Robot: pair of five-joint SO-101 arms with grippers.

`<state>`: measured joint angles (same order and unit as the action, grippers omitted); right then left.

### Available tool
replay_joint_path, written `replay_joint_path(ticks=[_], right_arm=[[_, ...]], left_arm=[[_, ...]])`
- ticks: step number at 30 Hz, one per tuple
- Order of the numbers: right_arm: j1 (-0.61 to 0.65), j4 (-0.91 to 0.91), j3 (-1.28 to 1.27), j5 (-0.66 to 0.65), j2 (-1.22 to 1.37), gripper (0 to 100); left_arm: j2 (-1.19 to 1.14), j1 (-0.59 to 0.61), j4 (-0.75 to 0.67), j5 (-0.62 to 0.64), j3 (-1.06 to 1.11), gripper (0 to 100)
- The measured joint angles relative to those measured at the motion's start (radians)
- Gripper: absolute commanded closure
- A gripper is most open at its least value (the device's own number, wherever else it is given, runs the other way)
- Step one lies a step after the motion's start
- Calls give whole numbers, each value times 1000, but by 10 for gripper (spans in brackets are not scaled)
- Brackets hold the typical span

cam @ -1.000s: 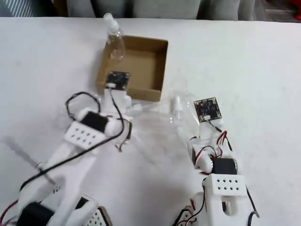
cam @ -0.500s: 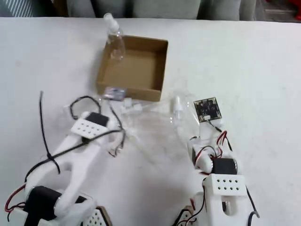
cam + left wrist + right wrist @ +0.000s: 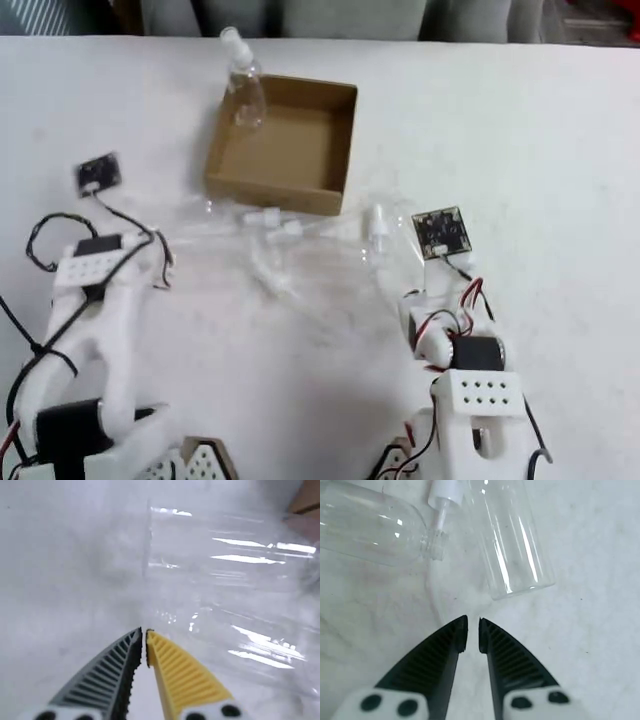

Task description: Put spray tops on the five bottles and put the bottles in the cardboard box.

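- Fingers of L gripper (image 3: 145,632), one grey and one yellow: tips all but touching, nothing btwn them, low over the white tabletop (image 3: 60,555).
- Clear bottle (image 3: 225,580) lies on its side just beyond those tips, off toward the yellow finger's side, not touching them.
- Corner of the cardboard box (image 3: 307,500) shows farther out, past that bottle.
- R gripper (image 3: 470,625): black fingers narrow, only a thin slit btwn the tips, holding nothing.
- Near bottle (image 3: 510,540) lies straight ahead of the R fingers, base end toward the tips, close but apart.
- Far bottle (image 3: 370,525) lies farther ahead and off to one side, neck turned toward the near bottle.
- White spray top (image 3: 445,492) sits at the far bottle's neck w/ its tube running across the neck toward the R fingers; it's not seated.
- High view: box is open side up, well ahead of both arms.
- Topped bottle (image 3: 243,85) leans over the box's far rim at the corner on the L arm's side.
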<state>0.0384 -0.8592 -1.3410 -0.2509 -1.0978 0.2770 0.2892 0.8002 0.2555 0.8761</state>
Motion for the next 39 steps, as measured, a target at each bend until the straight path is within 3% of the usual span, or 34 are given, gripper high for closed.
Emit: replay_joint_path(ticks=[6, 13, 16, 19, 21, 28, 39], right_arm=[[0, 0, 0, 0, 0, 982], [0, 0, 0, -2, 0, 982], [0, 0, 0, -2, 0, 981], [0, 0, 0, -2, 0, 981], [0, 0, 0, -2, 0, 981], [0, 11, -20, -2, 0, 981], [0, 12, -20, -2, 0, 981]], left_arm=[[0, -57, 32, 23, -3, 976], [0, -178, 262, 146, -152, 969], [0, -190, 296, 173, -201, 858], [0, -192, 299, 226, -218, 706], [0, -192, 299, 281, -218, 667], [0, -181, 296, 445, -218, 748], [3, -149, 110, 457, -74, 724]])
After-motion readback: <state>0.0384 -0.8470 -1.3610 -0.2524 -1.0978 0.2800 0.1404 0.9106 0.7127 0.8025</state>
